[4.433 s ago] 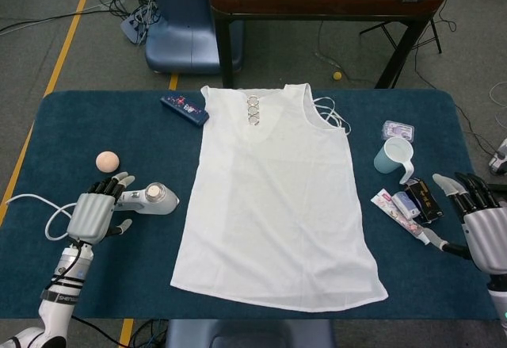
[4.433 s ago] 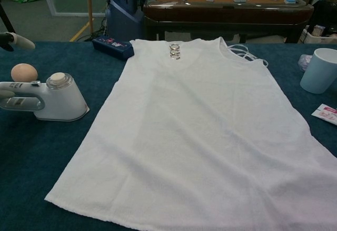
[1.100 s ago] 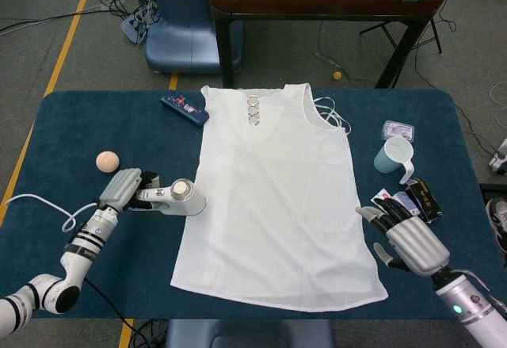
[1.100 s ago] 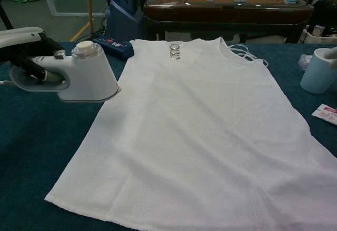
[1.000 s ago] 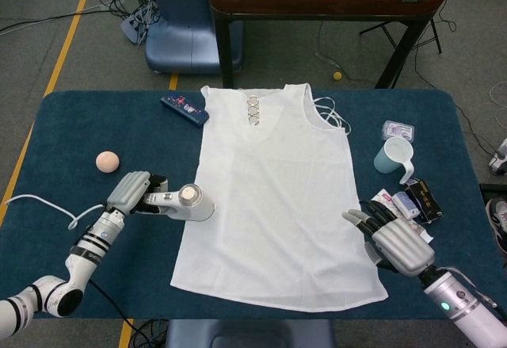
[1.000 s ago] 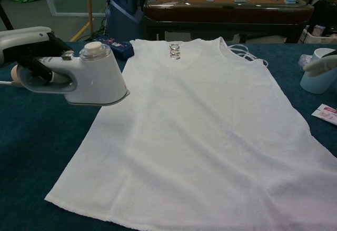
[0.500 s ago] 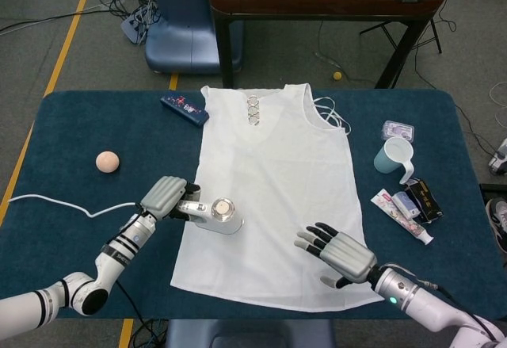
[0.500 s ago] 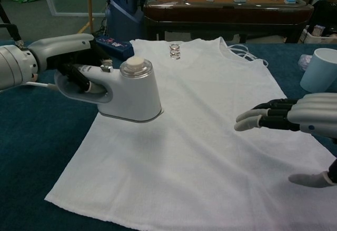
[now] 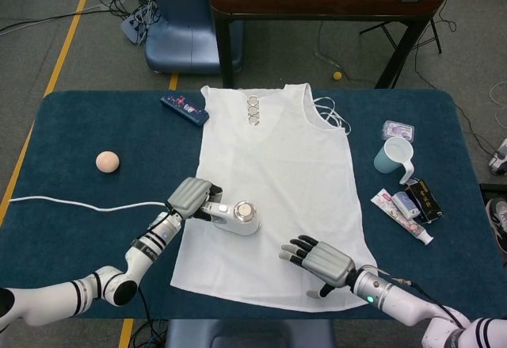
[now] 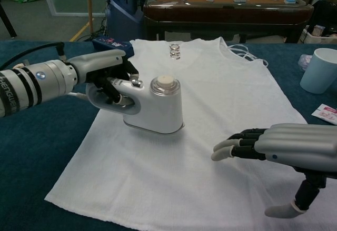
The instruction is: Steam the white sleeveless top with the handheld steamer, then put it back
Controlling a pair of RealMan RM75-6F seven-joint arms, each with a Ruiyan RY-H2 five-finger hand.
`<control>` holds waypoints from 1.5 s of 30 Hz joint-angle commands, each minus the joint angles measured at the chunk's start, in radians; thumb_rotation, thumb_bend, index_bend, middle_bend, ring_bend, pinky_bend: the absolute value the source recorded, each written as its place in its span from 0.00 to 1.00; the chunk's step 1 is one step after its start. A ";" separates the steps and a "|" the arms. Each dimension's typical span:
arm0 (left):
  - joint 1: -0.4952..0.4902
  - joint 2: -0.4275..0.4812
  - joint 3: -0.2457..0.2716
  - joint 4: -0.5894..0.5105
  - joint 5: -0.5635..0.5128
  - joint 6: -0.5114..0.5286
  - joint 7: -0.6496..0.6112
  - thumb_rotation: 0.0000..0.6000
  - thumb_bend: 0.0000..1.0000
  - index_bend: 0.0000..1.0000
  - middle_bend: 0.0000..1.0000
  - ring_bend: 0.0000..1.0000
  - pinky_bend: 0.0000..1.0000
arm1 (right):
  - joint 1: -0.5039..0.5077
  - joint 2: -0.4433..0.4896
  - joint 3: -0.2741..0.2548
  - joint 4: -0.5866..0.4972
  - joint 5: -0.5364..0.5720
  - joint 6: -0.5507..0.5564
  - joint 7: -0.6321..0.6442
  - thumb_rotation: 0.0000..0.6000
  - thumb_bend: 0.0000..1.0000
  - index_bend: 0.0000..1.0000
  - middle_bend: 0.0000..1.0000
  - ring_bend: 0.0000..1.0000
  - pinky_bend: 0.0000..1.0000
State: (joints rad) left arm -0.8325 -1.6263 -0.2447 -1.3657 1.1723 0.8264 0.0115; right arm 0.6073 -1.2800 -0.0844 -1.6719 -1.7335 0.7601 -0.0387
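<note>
1. Since half a second ago my left robot hand (image 9: 192, 197) has carried the steamer (image 9: 238, 216) further right over the top (image 9: 277, 181); the right robot hand (image 9: 318, 259) has slid left along the lower part of the cloth.

2. My left robot hand (image 10: 108, 73) has its fingers wrapped around the steamer's handle; the steamer (image 10: 155, 107) stands upright with its flat base down on the left half of the top (image 10: 210, 89), its round cap facing up; whether the base presses the cloth or hangs just above it I cannot tell.

3. My right robot hand (image 10: 284, 147) holds nothing; its fingers are stretched out and spread, palm down, over the lower right part of the top, with the thumb (image 10: 287, 208) pointing down toward the cloth; contact I cannot confirm.

4. White and sleeveless, the top lies flat in the middle of the blue counter (image 9: 95, 118), neck away from me, hem toward me; a row of rings (image 9: 253, 110) sits at the neckline.

5. A white cord (image 9: 87, 204) trails left across the counter from the steamer side; a small ball (image 9: 107, 161) lies well to the left; a dark blue box (image 9: 184, 108) sits just beside the top's left shoulder.

6. On the right, a pale blue mug (image 9: 394, 157) stands apart from the top; below it lies a cluster of small packets (image 9: 408, 204).
</note>
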 commanded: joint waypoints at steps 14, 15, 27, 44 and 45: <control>-0.045 -0.090 0.001 0.111 -0.046 -0.024 0.028 1.00 0.25 0.96 0.91 0.75 0.79 | 0.043 -0.078 -0.022 0.084 0.057 -0.029 0.041 0.84 0.27 0.00 0.06 0.00 0.00; -0.043 -0.089 0.005 0.108 -0.042 -0.023 0.029 1.00 0.25 0.96 0.91 0.75 0.79 | 0.044 -0.079 -0.025 0.087 0.059 -0.032 0.040 0.84 0.27 0.00 0.06 0.00 0.00; -0.040 -0.110 0.035 0.066 -0.013 0.004 0.068 1.00 0.25 0.95 0.91 0.75 0.79 | 0.053 -0.084 -0.059 0.083 0.064 -0.025 0.029 0.84 0.27 0.00 0.06 0.00 0.00; -0.063 -0.161 -0.010 0.199 -0.058 -0.003 0.064 1.00 0.25 0.95 0.90 0.74 0.79 | 0.051 -0.081 -0.089 0.083 0.069 -0.002 0.028 0.84 0.27 0.00 0.06 0.00 0.00; -0.063 -0.162 -0.014 0.207 -0.062 -0.003 0.062 1.00 0.25 0.95 0.90 0.74 0.79 | 0.051 -0.081 -0.089 0.082 0.070 -0.002 0.027 0.84 0.27 0.00 0.06 0.00 0.00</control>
State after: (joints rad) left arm -0.8941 -1.7849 -0.2522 -1.1686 1.1172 0.8244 0.0764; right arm 0.6587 -1.3608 -0.1733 -1.5897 -1.6637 0.7580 -0.0113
